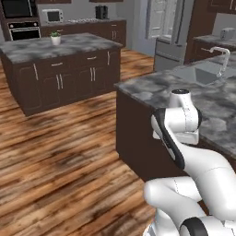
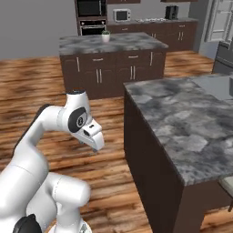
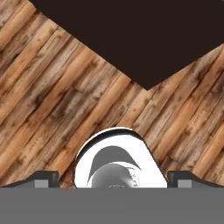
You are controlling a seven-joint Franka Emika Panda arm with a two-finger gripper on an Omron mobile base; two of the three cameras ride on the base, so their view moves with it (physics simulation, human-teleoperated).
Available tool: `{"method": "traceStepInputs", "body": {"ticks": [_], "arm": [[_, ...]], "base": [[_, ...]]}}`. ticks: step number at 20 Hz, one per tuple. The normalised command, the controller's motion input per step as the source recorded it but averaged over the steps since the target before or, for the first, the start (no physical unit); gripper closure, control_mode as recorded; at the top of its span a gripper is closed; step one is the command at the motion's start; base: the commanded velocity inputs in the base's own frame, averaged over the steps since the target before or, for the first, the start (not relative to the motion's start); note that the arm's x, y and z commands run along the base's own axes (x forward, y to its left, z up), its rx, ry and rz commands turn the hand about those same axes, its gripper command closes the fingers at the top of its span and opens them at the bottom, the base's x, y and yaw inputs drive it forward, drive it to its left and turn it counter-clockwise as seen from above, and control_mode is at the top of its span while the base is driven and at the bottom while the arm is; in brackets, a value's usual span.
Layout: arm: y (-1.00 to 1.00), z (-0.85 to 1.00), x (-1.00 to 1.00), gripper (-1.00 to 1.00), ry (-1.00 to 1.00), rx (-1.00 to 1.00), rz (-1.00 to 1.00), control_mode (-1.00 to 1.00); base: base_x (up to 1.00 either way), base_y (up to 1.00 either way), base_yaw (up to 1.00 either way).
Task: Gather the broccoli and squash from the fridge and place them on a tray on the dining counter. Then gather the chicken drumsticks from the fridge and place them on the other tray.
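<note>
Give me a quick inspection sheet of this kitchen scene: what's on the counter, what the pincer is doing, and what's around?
Surface: dining counter, grey marbled, sink and faucet at its far end.
Job's things: fridge stands far back, upper doors open; trays and food nothing seen.
Clutter: nothing seen on the near counter.
Pincer: open, holding nothing, pointing at the wooden floor beside the counter's dark base.
Cables: nothing seen.
Surroundings: kitchen island with a small potted plant, wall oven, microwave.

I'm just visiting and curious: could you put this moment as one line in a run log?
gripper: open, empty, pointing at wood floor | dining counter: beside arm, no trays seen | fridge: far behind, open
</note>
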Motion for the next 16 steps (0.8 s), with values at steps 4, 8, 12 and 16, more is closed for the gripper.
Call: {"method": "traceStepInputs", "body": {"ticks": [4,8,12,16], "arm": [[0.0,0.0,0.0,-1.0,0.0,0.0,0.0,1.0],[0.0,0.0,0.0,-1.0,0.0,0.0,0.0,1.0],[0.0,0.0,0.0,-1.0,0.0,0.0,0.0,1.0],[0.0,0.0,0.0,-1.0,0.0,0.0,0.0,1.0]], "base": [[0.73,0.88,-0.39],[0.81,0.88,-0.38],[0.86,0.87,-0.36],[0.96,0.83,-0.34]]}}
